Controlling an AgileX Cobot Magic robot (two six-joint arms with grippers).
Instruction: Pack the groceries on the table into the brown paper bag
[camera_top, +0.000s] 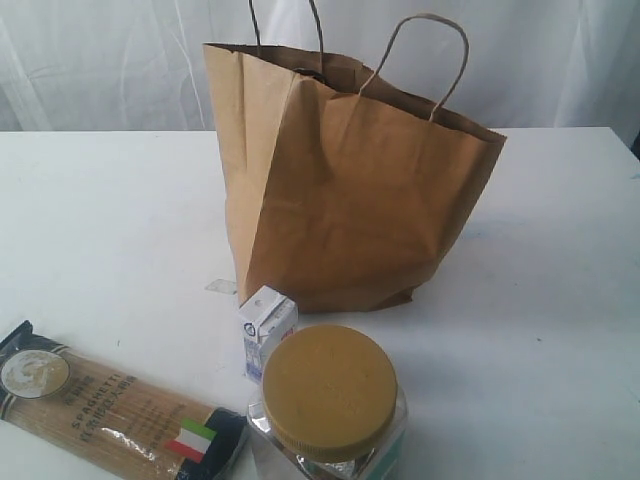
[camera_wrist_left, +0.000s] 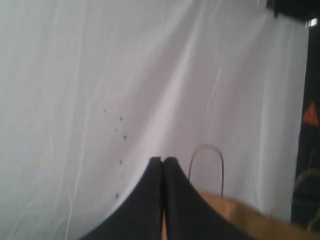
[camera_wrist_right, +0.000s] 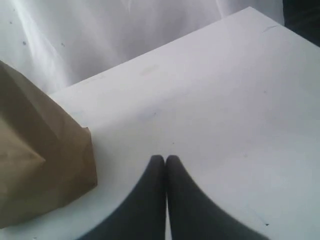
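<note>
- Brown paper bag (camera_top: 350, 190): tall kraft paper, matte and creased. It stands upright at mid-surface with its mouth open, and twisted cord handles (camera_top: 432, 62) arch above the rim. It is probably set behind the goods so that either arm can drop items in from above.
- Surface (camera_top: 560, 300): large, flat and white, faintly scuffed. It carries everything listed here.
- Spaghetti pack (camera_top: 110, 405): long and flat, in glossy film with an Italian flag mark. It lies on its side at the near left, well apart from the bag.
- Small carton (camera_top: 267, 325): white and blue card, boxy, upright, just in front of the bag's base.
- Clear jar (camera_top: 330, 395): transparent wall with a broad, round, mustard-coloured lid. It is nearest the viewer, just beside the carton; whether the two touch I cannot tell.
- Left hand (camera_wrist_left: 163, 161): dark, smooth fingers pressed almost together, most likely with something thin between them. It is raised, facing the white cloth backdrop (camera_wrist_left: 75, 75), with the bag's rim below.
- Right hand (camera_wrist_right: 165, 159): closed tight and empty, over bare surface beside the bag.
- Stock check: the three goods seen all sit outside the bag, and its inside is hidden.
</note>
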